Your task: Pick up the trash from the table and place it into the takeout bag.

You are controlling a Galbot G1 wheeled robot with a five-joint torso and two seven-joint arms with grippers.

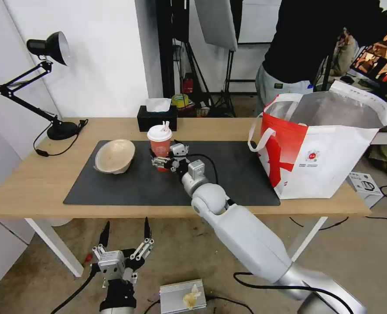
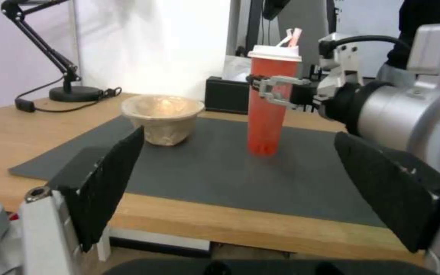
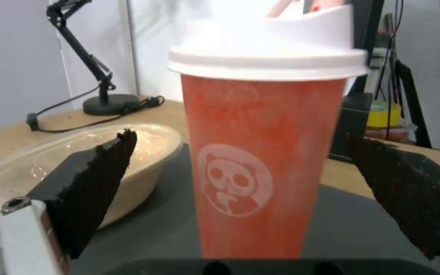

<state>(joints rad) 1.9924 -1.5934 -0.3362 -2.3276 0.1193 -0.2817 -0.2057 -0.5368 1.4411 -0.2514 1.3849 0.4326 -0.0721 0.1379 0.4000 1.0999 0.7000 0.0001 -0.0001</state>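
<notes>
On the desk (image 1: 36, 183), mid-mat, the right claw (image 1: 162, 162) brackets the red cup (image 1: 159, 146), fingers unclenched: closing comes next; left claw (image 1: 124, 237) is held spread in front of the front edge.

Right arm stretched forward and leftward over the tabletop, wrist level, right gripper (image 1: 160, 162) with fingers spread wide, left arm parked in front of the table edge, left gripper (image 1: 124, 233) pointing forward, fingers apart

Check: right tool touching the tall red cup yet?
Apart. Right wrist view: the right tool straddles the tall red cup with white lid, with visible gaps either side.
</notes>
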